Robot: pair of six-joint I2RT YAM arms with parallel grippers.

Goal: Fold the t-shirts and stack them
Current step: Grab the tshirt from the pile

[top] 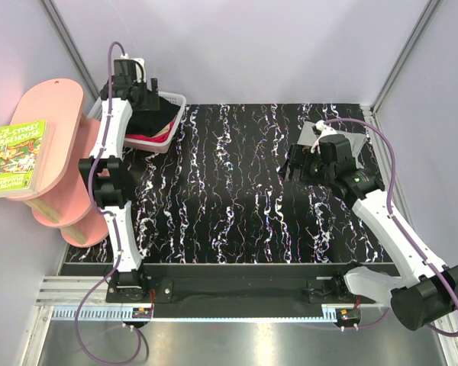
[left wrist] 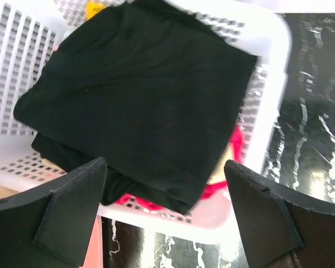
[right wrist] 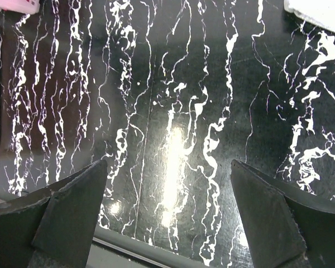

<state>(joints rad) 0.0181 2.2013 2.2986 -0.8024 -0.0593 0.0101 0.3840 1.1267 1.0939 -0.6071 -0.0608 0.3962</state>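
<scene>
One basket (left wrist: 269, 42), black t-shirt (left wrist: 139, 100) over red cloth (left wrist: 235, 146), left pincer (left wrist: 164, 167), right pincer (right wrist: 168, 164) gaping empty

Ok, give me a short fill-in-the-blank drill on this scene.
The left gripper hangs open over a folded ____ t-shirt.
The white basket holding it sits at the table's far ____ corner.
The right gripper is open and holds ____.
A book lies on the ____ shelf.
Missing: black; left; nothing; pink.
</scene>
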